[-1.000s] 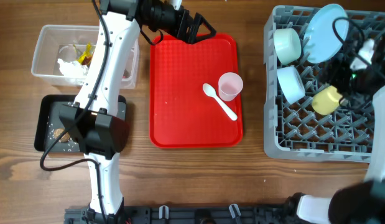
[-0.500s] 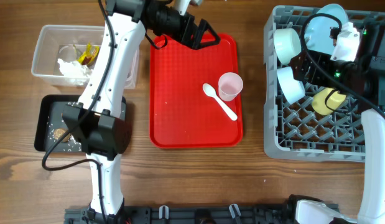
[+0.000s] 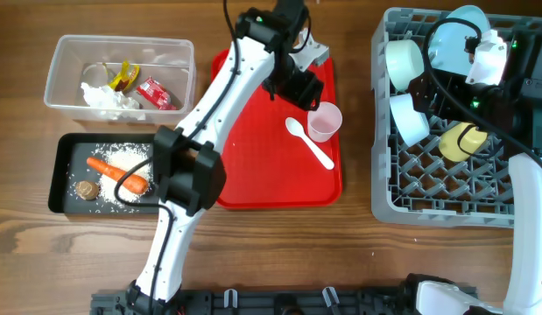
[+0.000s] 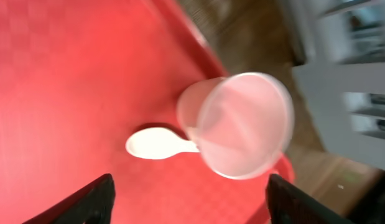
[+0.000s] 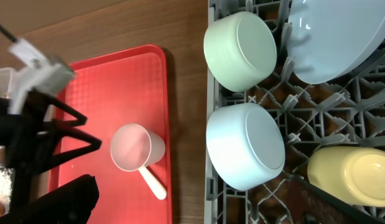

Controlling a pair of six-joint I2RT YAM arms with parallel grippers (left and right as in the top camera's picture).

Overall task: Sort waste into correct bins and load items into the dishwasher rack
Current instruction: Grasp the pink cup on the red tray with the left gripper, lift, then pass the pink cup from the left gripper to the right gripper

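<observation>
red tray (image 3: 271,166) | flat on wooden table (image 3: 341,254) | table's middle

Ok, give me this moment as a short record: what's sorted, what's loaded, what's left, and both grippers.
clear tub: wrappers and tissue inside
black tray: carrot, rice, brown lump inside
rack: two bowls, plate, yellow cup loaded
red tray: pink cup upright, white spoon beside it
left gripper: open, empty, close to the pink cup
right gripper: open, empty, above the rack
</observation>
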